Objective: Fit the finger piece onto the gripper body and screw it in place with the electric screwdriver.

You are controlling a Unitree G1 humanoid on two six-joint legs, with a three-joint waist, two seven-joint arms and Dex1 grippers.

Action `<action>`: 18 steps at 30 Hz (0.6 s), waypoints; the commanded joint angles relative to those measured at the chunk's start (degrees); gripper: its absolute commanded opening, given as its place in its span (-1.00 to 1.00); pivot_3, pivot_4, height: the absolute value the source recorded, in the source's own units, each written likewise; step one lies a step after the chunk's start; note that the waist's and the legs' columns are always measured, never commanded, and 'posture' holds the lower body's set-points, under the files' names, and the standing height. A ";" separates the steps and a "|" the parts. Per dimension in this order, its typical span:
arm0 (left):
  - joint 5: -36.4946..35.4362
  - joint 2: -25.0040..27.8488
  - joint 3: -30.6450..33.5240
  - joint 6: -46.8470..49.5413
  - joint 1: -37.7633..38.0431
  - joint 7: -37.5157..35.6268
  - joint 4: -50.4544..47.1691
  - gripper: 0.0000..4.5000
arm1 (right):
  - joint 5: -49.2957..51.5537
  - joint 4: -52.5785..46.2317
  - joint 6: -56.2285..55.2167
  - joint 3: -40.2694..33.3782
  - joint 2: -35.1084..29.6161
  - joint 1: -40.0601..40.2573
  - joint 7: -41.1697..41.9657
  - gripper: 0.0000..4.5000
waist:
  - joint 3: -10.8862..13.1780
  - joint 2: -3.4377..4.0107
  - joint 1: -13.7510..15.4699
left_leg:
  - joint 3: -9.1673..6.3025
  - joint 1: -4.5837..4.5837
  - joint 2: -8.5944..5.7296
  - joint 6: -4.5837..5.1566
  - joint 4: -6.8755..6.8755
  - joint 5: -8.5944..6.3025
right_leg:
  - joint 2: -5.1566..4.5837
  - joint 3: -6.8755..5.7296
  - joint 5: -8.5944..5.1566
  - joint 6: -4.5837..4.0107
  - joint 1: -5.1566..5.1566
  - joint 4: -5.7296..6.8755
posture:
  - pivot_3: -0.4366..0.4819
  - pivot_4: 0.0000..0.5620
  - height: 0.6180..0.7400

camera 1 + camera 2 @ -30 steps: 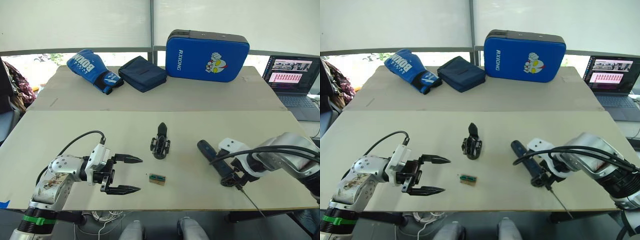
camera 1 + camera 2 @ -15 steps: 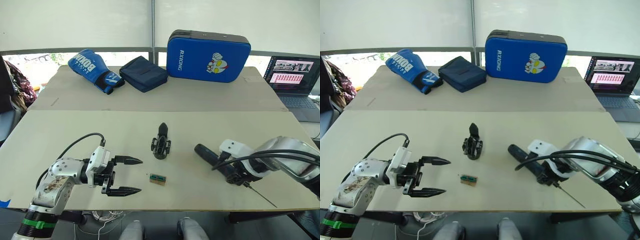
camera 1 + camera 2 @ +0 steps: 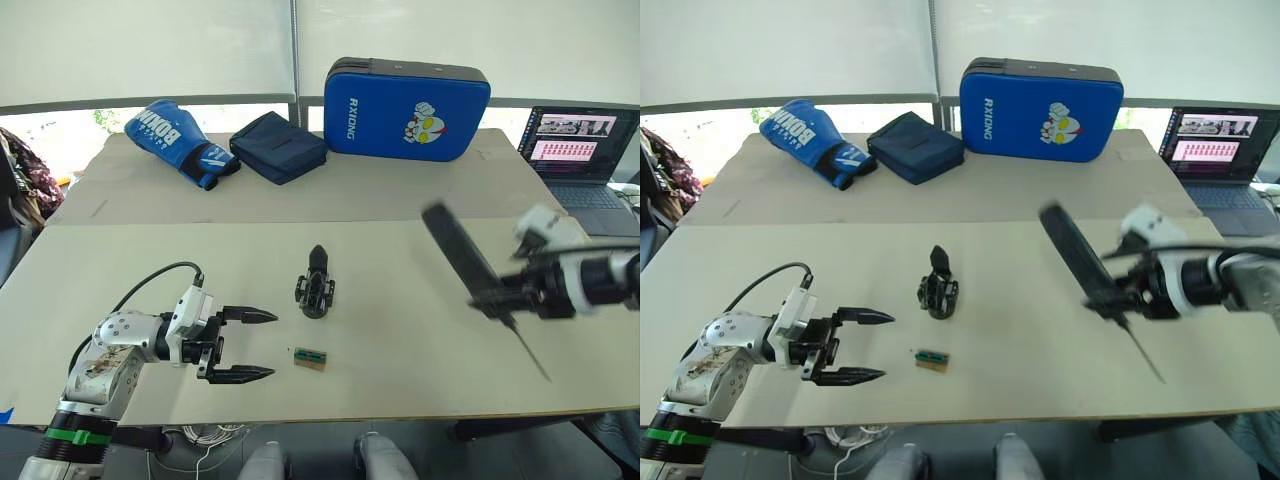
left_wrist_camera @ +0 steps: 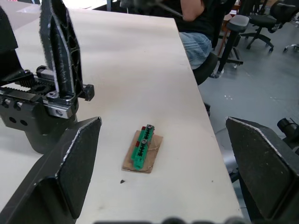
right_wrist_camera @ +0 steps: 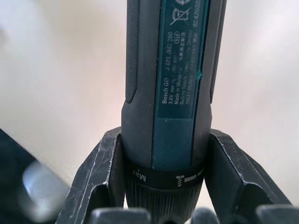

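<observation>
resting low over the table (image 3: pixel 120 270), the left gripper (image 3: pixel 245 346) has its jaws spread and empty; the gripper body (image 3: pixel 316 288) stands just right of them, finger upright, nearer this arm; the green-and-tan block (image 3: pixel 311 358) lies beside it; well right, the right gripper (image 3: pixel 515 297) pinches the electric screwdriver (image 3: pixel 462 262), raised, long axis slanted, bit pointing down-right away from the body.

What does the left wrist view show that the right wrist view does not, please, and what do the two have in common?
The left wrist view shows the gripper body standing on the table beside the small green-and-tan block, framed by the open left gripper. The right wrist view shows the electric screwdriver clamped in the right gripper, with its printed label readable. Both share the pale table as background.
</observation>
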 commanded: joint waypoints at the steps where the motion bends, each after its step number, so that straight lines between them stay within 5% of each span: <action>1: 1.59 -0.28 0.57 -4.64 -1.40 -1.17 2.86 1.00 | 11.16 -3.85 -3.82 -12.56 7.19 -3.99 -1.08 -0.14 | 0.00 0.00 0.05 | -0.03 -0.01 0.00 0.00 -0.01 0.00 | 0.01 -0.01 0.00 -0.01 0.00 0.02 | -0.05 -0.47 1.00; 9: 5.65 -2.75 -2.08 -12.80 -1.52 -3.28 9.22 1.00 | 10.16 -21.55 -27.64 -8.72 30.23 6.08 -6.20 -0.14 | -0.07 -0.17 1.26 | -0.06 -0.11 -0.13 0.00 0.14 0.00 | -0.20 -0.05 0.07 0.07 0.03 0.01 | -0.05 -0.47 1.00; 18: 11.29 -7.11 -5.10 -17.28 -2.10 1.53 12.80 1.00 | -6.03 -17.38 -50.57 10.75 39.16 14.33 3.61 -0.14 | -0.07 -0.17 0.87 | -0.07 0.07 -0.13 0.00 0.17 0.00 | -0.16 -0.04 0.09 0.03 0.09 0.11 | -0.05 -0.47 1.00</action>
